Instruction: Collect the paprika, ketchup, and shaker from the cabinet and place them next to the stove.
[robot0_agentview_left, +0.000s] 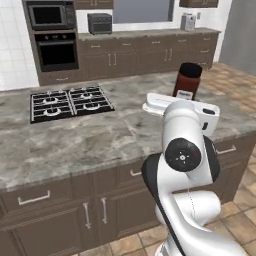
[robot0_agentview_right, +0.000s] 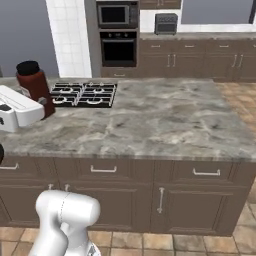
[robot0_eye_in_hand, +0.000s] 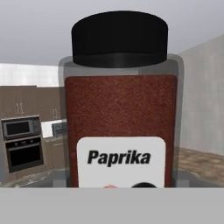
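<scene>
Left base view, arm: our white arm rises nearest the camera, its hand reaching over the grey stone counter (robot0_agentview_left: 75, 142) toward the paprika jar (robot0_agentview_left: 187, 80).
Left base view, jar: we see it upright above the counter, black cap up, its lower part hidden behind our hand, so we cannot tell here whether it rests on the stone.
Left base view, stove: the stove (robot0_agentview_left: 69, 103) lies well apart from the jar, off to the left across the counter; we judge that the coming move must carry the jar that way.
Right base view, hand: our hand comes in from the left edge, with the jar (robot0_agentview_right: 34, 87) standing straight up just beyond it.
Right base view, relation: here the jar shows close to the stove (robot0_agentview_right: 85, 94), at its left side, though part of that closeness may come from the angle.
Right base view, pincer: the fingers are hidden behind the hand, so we cannot tell their spread from here.
Hand view, jar: the jar (robot0_eye_in_hand: 120, 109) sits dead ahead and very close, its long axis upright, label facing us.
Hand view, pincer: we see no finger tips, so we cannot tell whether the pincer grasps the jar or stands loose around it.
</scene>
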